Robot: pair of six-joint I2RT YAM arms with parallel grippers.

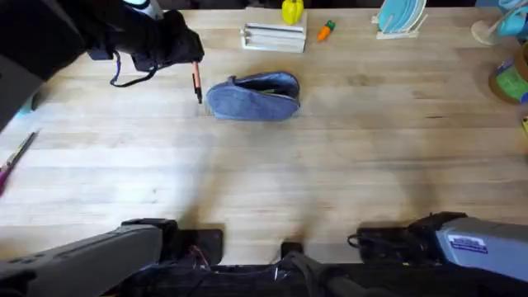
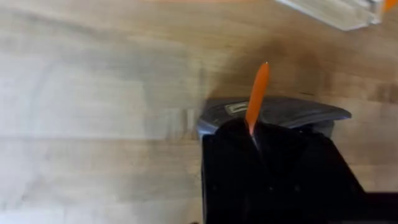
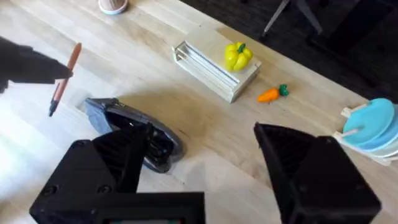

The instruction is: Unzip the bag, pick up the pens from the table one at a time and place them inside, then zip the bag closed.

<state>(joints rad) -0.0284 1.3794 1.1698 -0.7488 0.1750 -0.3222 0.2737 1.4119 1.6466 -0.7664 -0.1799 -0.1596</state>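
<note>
Right gripper (image 3: pixel 205 168) fills the near part of the right wrist view, black fingers spread wide, nothing between them, held high, well away from the bag (image 1: pixel 253 96). Bag lies on the table toward the far middle, zipper open in the right wrist view. Left gripper (image 1: pixel 188 51) is up just left of the bag, clenched on an orange pen (image 1: pixel 197 81), black tip pointing down, off the table. Behind: wooden crate (image 3: pixel 214 67) with a yellow pepper (image 3: pixel 237 56), small carrot toy (image 3: pixel 272 94), blue plates (image 3: pixel 373 124). Scissors at the table's left edge.
</note>
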